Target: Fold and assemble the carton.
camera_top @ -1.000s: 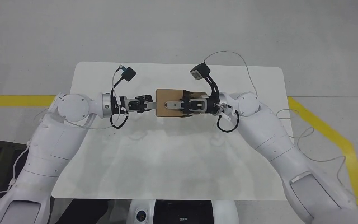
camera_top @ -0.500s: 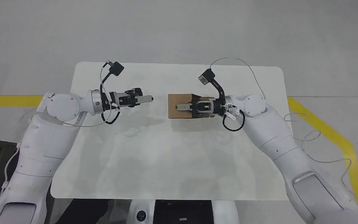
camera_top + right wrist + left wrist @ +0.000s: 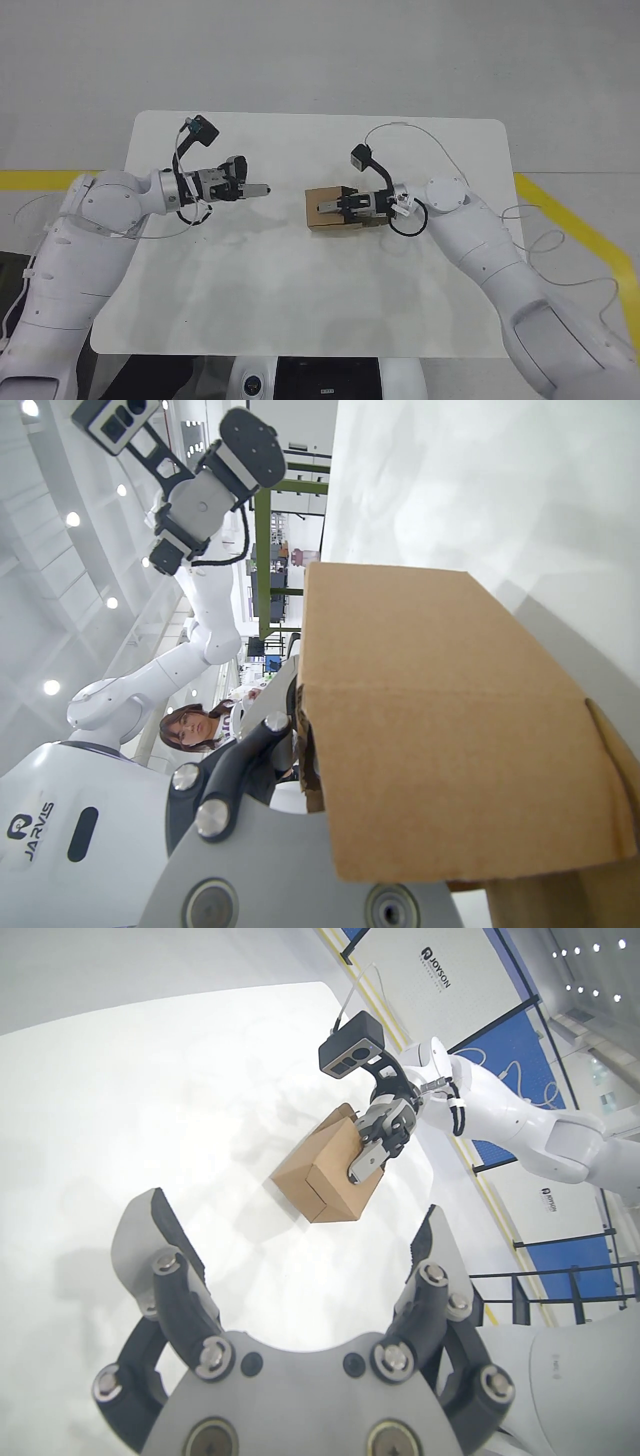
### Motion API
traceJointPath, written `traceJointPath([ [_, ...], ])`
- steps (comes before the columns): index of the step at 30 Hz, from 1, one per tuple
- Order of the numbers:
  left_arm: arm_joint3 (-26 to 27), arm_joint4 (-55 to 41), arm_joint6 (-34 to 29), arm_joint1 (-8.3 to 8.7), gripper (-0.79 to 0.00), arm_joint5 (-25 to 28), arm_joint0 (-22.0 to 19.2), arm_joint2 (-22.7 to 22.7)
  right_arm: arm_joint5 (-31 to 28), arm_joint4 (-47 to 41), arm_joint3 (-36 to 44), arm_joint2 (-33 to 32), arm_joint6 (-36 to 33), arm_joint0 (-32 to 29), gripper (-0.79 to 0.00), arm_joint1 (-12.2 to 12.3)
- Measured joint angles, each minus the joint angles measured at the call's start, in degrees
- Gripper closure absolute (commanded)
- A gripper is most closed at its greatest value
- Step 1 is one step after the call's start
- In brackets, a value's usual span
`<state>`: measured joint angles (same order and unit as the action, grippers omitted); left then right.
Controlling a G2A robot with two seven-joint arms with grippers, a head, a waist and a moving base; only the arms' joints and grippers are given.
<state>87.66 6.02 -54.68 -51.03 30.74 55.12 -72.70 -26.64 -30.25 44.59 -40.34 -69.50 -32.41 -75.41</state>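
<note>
The right arm is stretching in from 3 o'clock, forearm low over the table (image 3: 300, 290). The right gripper (image 3: 328, 206) is clamping a side panel of the carton (image 3: 320, 221), one finger lying flat on the outer face. The brown carton is just off the table's centre, towards 1 o'clock. It's held up clear of the surface. The left arm is hanging at the carton's 9 o'clock, and the left gripper (image 3: 262, 188) is pointing at the box with its jaws spread wide, gripping nothing. A second ago both grippers were on the carton. Now the left one is backing well clear towards 9 o'clock, and the carton is drifting slightly towards 3.
</note>
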Motion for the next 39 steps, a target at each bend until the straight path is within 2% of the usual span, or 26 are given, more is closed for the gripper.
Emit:
traceJointPath([
  [2, 0.7, 1.4, 0.6, 0.1, -0.785, 0.1, 0.5, -0.2, 0.4, 0.8, -0.6, 0.3, 0.3, 0.1, -0.055, -0.3],
  [3, 1.2, 2.3, 0.9, 0.17, -0.785, 0.2, 0.8, -0.3, 0.7, 1.4, -1.1, 0.5, 0.6, 0.3, -0.135, -0.4],
  [4, 1.4, 2.9, 1.1, 0.21, -0.785, 0.3, 1.1, -0.4, 0.7, 1.8, -1.3, 0.5, 0.9, 0.4, -0.302, -0.5],
  [5, 1.7, 3.5, 1.3, 0.25, -0.785, 0.4, 1.3, -0.4, 0.7, 2.0, -1.5, 0.5, 1.1, 0.5, -0.4, -0.6],
  [6, 2.0, 4.2, 1.5, 0.3, -0.785, 0.7, 1.6, -0.4, 0.6, 2.1, -1.7, 0.5, 1.2, 0.5, -0.68, -0.7],
  [7, 2.2, 4.6, 1.7, 0.33, -0.785, 0.9, 1.8, -0.4, 0.5, 2.2, -1.8, 0.4, 1.2, 0.6, -0.785, -0.7],
  [17, 2.8, 8.5, 6.3, 0.47, -0.785, 11.2, 4.0, 0.0, -1.5, 3.5, 0.4, -2.5, 0.2, 0.1, -0.785, 0.2],
  [22, 3.0, 16.4, 11.0, 0.3, -0.785, 18.2, 4.0, 0.9, -1.4, 3.9, 4.2, -5.5, -1.0, -1.5, -0.785, 1.7],
  [27, 3.9, 27.5, 19.6, -0.28, -0.785, 22.7, 4.4, 1.7, -0.9, 4.6, 9.4, -9.3, -1.3, -4.3, -0.785, 3.5],
  [34, 3.3, 45.0, 33.9, -1.47, -0.785, 25.2, 3.8, 3.7, 0.9, 5.2, 16.7, -14.9, -2.1, -8.4, -0.785, 6.0],
  [39, 2.5, 58.0, 43.6, -2.5, -0.785, 24.7, 2.5, 7.1, 2.5, 5.7, 22.4, -18.5, -2.8, -11.3, -0.785, 7.5],
])
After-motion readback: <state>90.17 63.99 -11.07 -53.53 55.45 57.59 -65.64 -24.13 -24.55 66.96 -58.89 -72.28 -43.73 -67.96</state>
